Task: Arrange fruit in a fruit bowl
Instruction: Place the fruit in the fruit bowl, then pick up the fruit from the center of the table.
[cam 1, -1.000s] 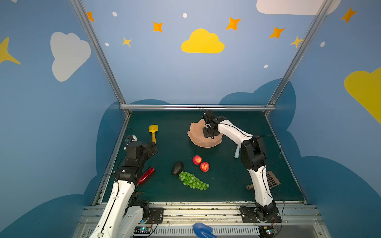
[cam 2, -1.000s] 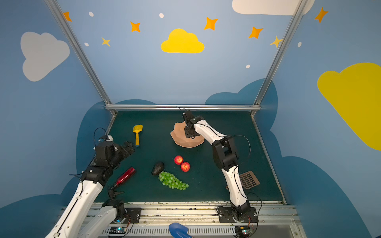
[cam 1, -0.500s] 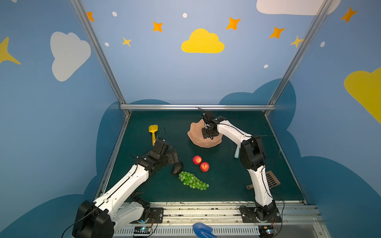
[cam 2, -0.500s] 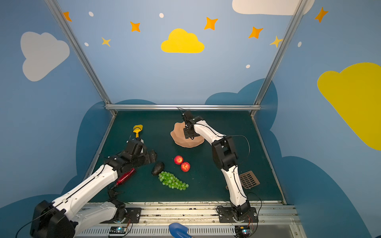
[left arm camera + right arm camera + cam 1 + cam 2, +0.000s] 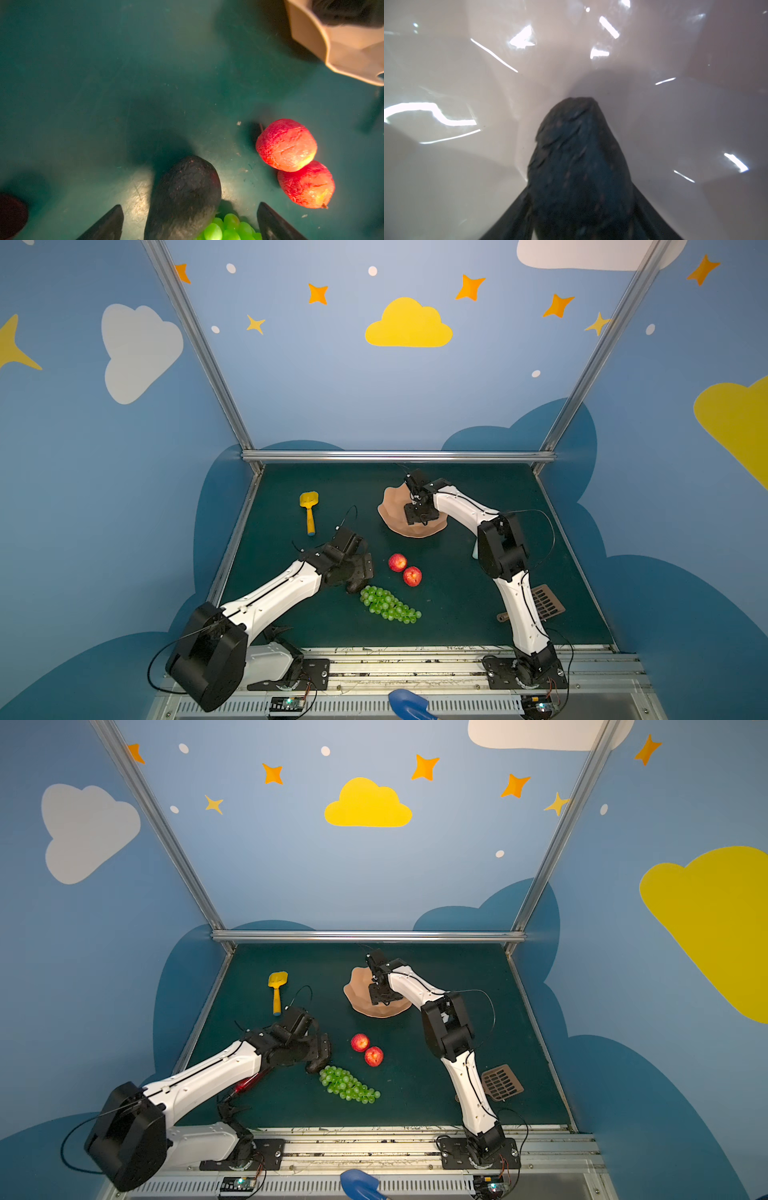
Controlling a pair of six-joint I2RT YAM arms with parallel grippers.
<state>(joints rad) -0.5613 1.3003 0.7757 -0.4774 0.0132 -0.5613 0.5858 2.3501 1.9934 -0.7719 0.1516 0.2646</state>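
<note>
Avocado barely visible beneath left arm

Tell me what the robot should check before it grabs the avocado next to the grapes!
1. Left gripper open, straddling the table avocado: ok.
2. Grapes clear of its fingers: not ok, they touch that avocado between the fingers.
3. Apples out of the way: ok.
4. Other avocado inside the fruit bowl: ok.
5. Right gripper clear of it: not ok.
</note>
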